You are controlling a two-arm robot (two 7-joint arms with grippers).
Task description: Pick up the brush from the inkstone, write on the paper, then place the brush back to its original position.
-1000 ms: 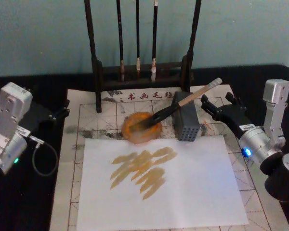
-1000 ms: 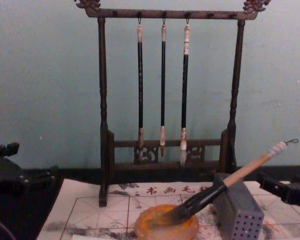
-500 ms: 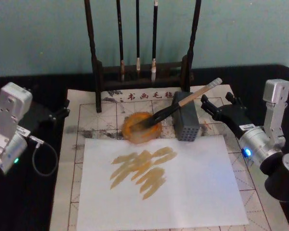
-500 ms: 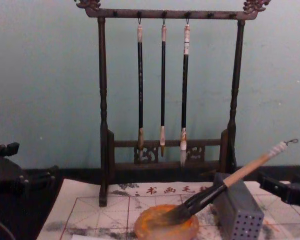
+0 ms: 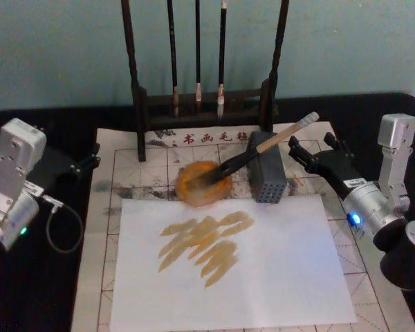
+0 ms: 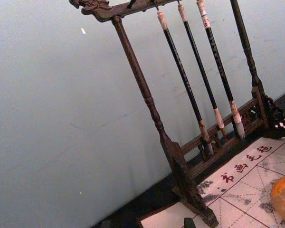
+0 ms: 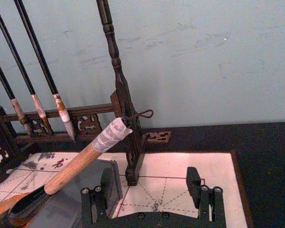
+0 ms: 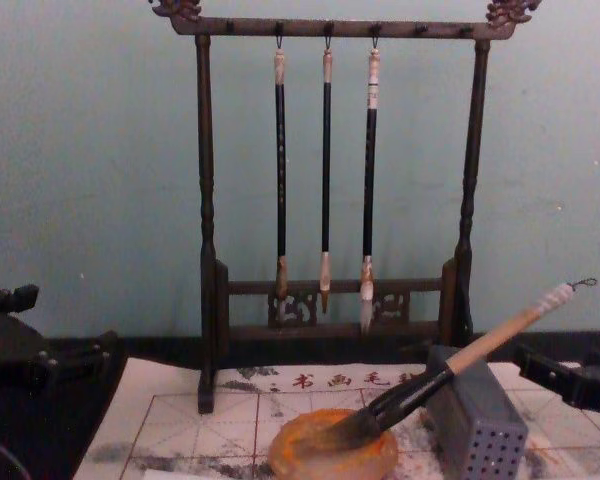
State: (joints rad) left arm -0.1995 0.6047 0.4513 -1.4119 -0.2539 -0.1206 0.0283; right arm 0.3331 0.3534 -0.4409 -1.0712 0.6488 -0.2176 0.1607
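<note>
the brush [image 5: 263, 147] lies slanted, bristles down in the inkstone [image 5: 203, 183] and its handle leaning on the grey block [image 5: 266, 176], white end pointing up to the far right. the right gripper [image 5: 317, 151] sits just right of that white end, close but not touching; in the right wrist view its fingers [image 7: 94, 199] stand spread apart with nothing between them, the handle passing off to one side. the left gripper [image 5: 83, 163] rests at the left edge of the paper [image 5: 131, 162], well apart from the brush, and i cannot tell how its fingers stand. a plain white sheet [image 5: 263, 277] with tan strokes covers the near part of the grid paper, its far edge just near of the inkstone. the brush rack [image 8: 330, 200] with three slim brushes [image 8: 325, 170] stands at the far edge, behind the dish. open grid shows between the block and the right gripper
</note>
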